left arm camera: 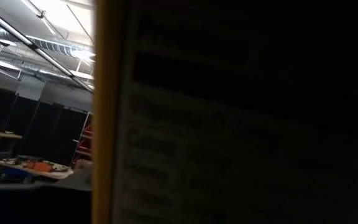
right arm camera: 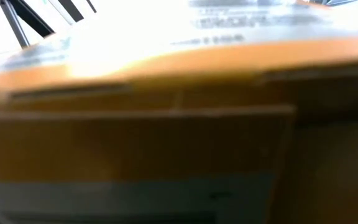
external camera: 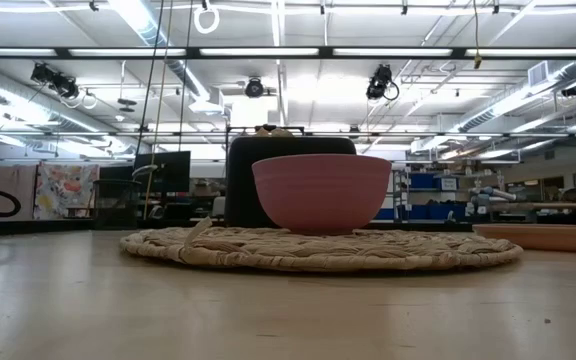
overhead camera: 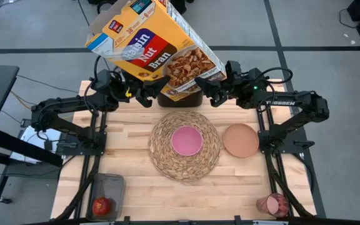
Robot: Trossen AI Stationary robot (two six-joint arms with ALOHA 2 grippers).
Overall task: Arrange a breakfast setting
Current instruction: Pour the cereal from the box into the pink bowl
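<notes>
The yellow cereal box [overhead camera: 158,47] is raised high over the table's far edge, tilted, with its open top toward the far left. My left gripper [overhead camera: 144,94] is at its lower left corner and my right gripper [overhead camera: 214,92] at its lower right corner. The box fills most of both wrist views [left arm camera: 241,124] [right arm camera: 166,137]. The pink bowl [overhead camera: 187,140] [external camera: 321,192] stands on the woven placemat [overhead camera: 161,156]. The salmon plate [overhead camera: 240,140] lies right of the mat. The red apple [overhead camera: 102,205] sits in a dark bin. The pink tumbler [overhead camera: 274,204] lies at the near right. The spoon is out of view. My left gripper holds the box's lower left corner [overhead camera: 147,86], coming level from the table's left. The box itself hides its fingers in the wrist view. The box is lifted clear and tilted. My right gripper holds the box's lower right corner [overhead camera: 206,82], coming level from the table's right. The box hides the place of contact.
The black toaster [overhead camera: 180,99] [external camera: 243,180] stands at the far edge, under the raised box. A dark mesh bin [overhead camera: 108,190] sits at the near left corner. Bare wood lies left of the placemat and along the near edge.
</notes>
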